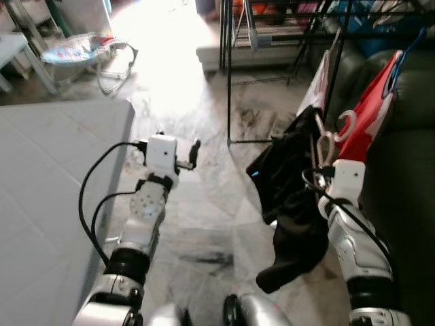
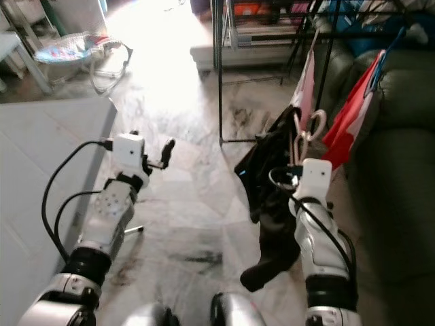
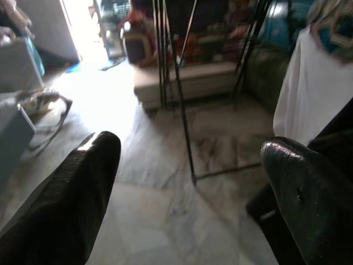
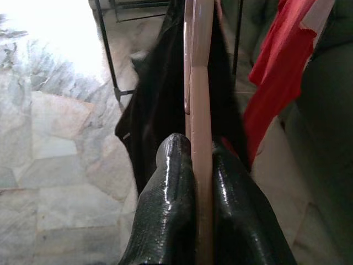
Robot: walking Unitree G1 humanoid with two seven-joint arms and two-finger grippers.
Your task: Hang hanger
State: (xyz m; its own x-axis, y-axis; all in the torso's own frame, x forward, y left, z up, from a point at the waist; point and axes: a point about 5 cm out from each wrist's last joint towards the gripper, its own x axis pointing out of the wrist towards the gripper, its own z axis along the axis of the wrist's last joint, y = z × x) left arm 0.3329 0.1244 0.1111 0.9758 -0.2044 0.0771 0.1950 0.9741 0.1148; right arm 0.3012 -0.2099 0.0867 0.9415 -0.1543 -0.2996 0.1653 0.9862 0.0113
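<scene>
Pale pink plastic is what you have pinched in your right gripper (image 4: 203, 182): the hanger (image 4: 199, 83) runs up edge-on between the two black fingers (image 4: 165, 221), which are closed tight against both its sides. From the head camera your right gripper sits low on the right, with the hanger's curved hook (image 1: 345, 126) rising just above the wrist housing. A black garment (image 1: 289, 204) is draped on the hanger and sags below and to the left of your wrist, its lower end hanging close to the marble floor (image 1: 204, 204). Just right of the hanger hangs a red cloth (image 1: 375, 109), against the dark green sofa (image 1: 408, 176).

Your left gripper (image 3: 190, 182) is raised over the floor beside the grey table (image 1: 47, 170), its fingers spread wide with nothing between them.

Farther ahead stands the black metal clothes rack (image 1: 228, 81), its thin legs on the floor and its base bar just beyond the garment. Behind it lies a low white bench (image 3: 182, 83), and far left a baby bouncer (image 1: 88, 51) sits in bright light.
</scene>
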